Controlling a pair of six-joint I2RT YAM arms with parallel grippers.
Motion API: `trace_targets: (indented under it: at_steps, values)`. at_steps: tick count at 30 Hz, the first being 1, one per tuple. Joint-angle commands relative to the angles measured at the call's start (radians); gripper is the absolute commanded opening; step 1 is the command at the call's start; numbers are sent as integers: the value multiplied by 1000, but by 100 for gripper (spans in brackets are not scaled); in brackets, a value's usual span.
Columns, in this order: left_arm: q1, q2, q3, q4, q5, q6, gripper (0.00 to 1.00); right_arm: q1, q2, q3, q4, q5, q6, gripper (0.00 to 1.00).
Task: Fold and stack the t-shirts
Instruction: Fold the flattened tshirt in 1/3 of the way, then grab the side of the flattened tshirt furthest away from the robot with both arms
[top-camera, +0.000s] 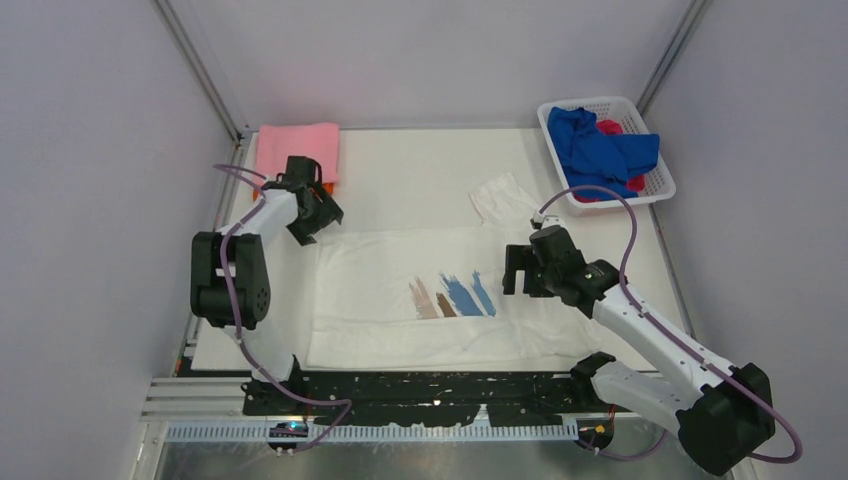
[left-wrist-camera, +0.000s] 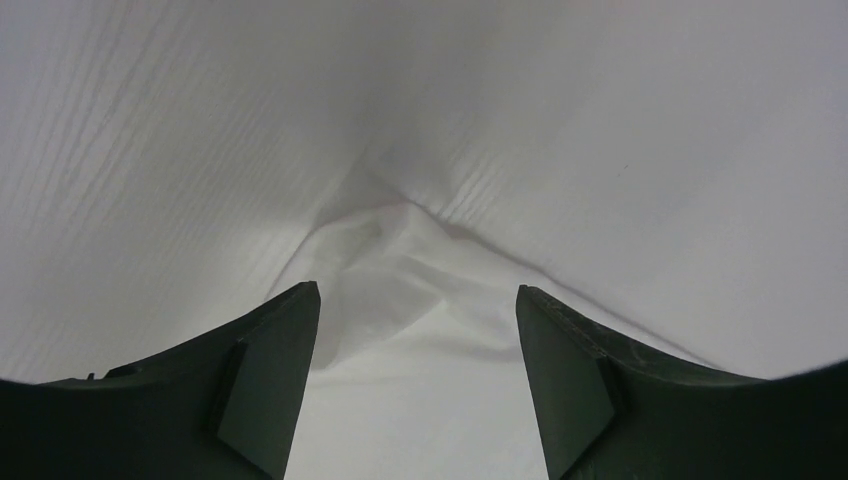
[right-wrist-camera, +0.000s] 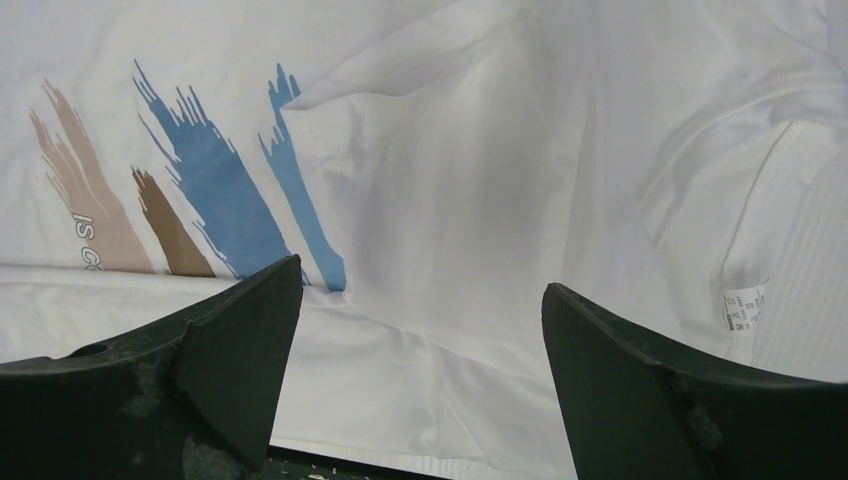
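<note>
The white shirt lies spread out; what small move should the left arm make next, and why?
Probably lower and close the left gripper on the raised corner of the white t-shirt: its open jaws straddle that bunched fold, with nothing pinched yet. The right gripper also hangs open over the shirt.

Pale grey walls (top-camera: 95, 150) enclose a white table (top-camera: 420, 175).
</note>
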Motion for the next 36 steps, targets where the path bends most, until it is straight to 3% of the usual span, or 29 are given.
trace_targets:
  at_steps: [1, 4, 19, 24, 28, 36]
  values:
    - [8, 66, 103, 2, -3, 29, 71, -3, 14, 40, 39, 35, -20, 95]
    - [9, 102, 129, -21, -11, 27, 64, -5, 16, 40, 38, 45, -22, 95]
    - [7, 122, 124, -53, -24, -61, 51, -13, 23, 47, 38, 82, -39, 95]
    - [7, 122, 122, -53, -30, -72, 50, -42, 38, 44, 55, 73, -43, 95]
    - [6, 125, 127, -60, -30, -72, 50, -71, 93, -23, 144, -78, -10, 95]
    - [4, 142, 157, -100, -22, -84, 50, -179, 245, -109, 282, -88, 37, 96]
